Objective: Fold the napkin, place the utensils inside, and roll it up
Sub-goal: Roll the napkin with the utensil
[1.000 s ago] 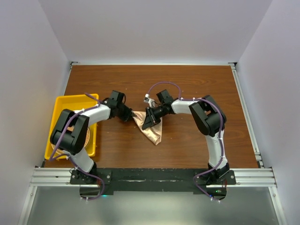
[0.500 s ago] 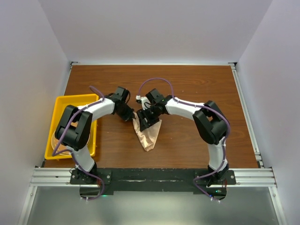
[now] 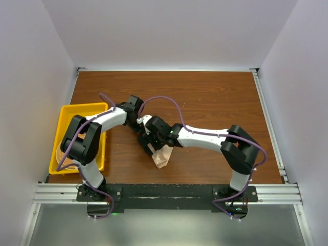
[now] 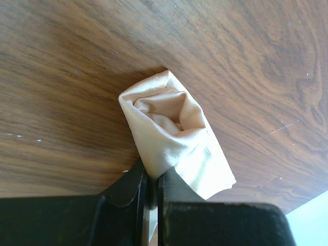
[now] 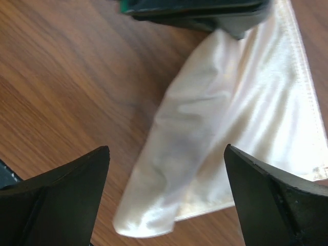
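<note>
My left claw (image 4: 151, 177) is pinching one end of the napkin (image 4: 171, 133), its fingers closed to a narrow slit on the cloth. The rest of the peach bundle is lying partly rolled on the tabletop (image 3: 205, 97), near the middle. My right claw (image 5: 165, 154) is hanging wide apart just above the same cloth, gripping nothing, with a hemmed edge showing below it. I am judging this to be the rolling step, not finished: the napkin is sitting as a partly rolled tube with a flat flap still beside it (and I am not seeing any utensils in these views, so the placing seems done). The next move is calling for the right claw to lower onto a free hem and close there, opposite my left pinch, so the two can go on rolling the cloth up, and gently, since the sheeny fabric is likely to slip
</note>
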Tool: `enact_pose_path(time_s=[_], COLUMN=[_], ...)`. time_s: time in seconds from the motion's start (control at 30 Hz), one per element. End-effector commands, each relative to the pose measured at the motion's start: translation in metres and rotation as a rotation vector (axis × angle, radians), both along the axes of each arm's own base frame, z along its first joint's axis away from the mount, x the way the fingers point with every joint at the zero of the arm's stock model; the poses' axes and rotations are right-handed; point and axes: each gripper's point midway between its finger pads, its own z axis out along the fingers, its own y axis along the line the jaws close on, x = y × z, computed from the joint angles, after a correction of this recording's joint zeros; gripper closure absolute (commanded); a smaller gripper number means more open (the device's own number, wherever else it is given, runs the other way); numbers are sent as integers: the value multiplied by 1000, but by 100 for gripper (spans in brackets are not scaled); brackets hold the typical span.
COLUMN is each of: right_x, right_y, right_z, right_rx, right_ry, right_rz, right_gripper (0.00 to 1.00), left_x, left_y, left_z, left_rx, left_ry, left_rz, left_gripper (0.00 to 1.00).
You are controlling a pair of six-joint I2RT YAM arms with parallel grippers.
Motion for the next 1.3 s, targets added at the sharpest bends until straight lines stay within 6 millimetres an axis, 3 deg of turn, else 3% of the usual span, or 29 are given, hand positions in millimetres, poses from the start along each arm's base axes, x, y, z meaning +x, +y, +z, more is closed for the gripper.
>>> enact_pose_path(time_s=[0.0, 0.37, 0.47, 0.5, 0.53, 0.7, 0.73, 0.8, 0.83, 0.9, 0.93, 1.0, 1.03, 1.07, 1.1, 1.17, 1.2, 1.27], right_x=[13, 26, 29, 28, 28, 23, 23, 18, 15, 9, 7, -2, -4, -3, -15, -6, -22, -12], right_y=[22, 11, 6, 6, 4, -6, -8, -9, -7, -4, -1, 5, 10, 10, 13, 11, 14, 10], right_z=[5, -35, -39, -41, -42, -52, -54, -56, -57, -57, -56, -55, -54, -54, -55, -53, -56, -53], right_rx=[40, -139, -150, -152, -158, -187, -192, -185, -179, -159, -144, -105, -64, -37, 10, 79, 138, 204], right_ry=[-152, -256, -271, -269, -266, -253, -249, -232, -216, -190, -178, -119, -88, -61, 10, 69, 183, 244], right_rz=[-96, -216, -234, -239, -239, -251, -250, -229, -217, -164, -147, -97, -71, -67, -21, -29, 31, 24], right_gripper=[2, 4, 21, 37, 42, 58, 71, 82, 94, 100, 100, 100, 100, 100, 100, 100, 100, 100], left_x=[-36, -42, -47, -47, -48, -53, -54, -55, -55, -51, -47, -37, -30, -25, -21, -15, -12, -10], left_y=[19, 18, 21, 23, 24, 25, 25, 26, 27, 29, 30, 32, 37, 39, 43, 47, 49, 51], left_z=[-18, -17, -18, -17, -18, -19, -17, -18, -16, -14, -8, 0, 6, 12, 15, 29, 40, 49], left_rx=[88, 73, 77, 86, 89, 85, 83, 82, 82, 87, 86, 98, 117, 130, 145, 144, 137, 130], left_ry=[127, 160, 173, 174, 177, 187, 183, 176, 168, 133, 104, 51, 14, -20, -44, -117, -161, -220], left_rz=[28, 65, 88, 93, 96, 112, 110, 108, 105, 81, 68, 7, -5, -43, -51, -81, -85, -114], left_gripper=[100, 100, 100, 100, 100, 100, 100, 100, 100, 91, 78, 62, 48, 43, 39, 30, 24, 22])
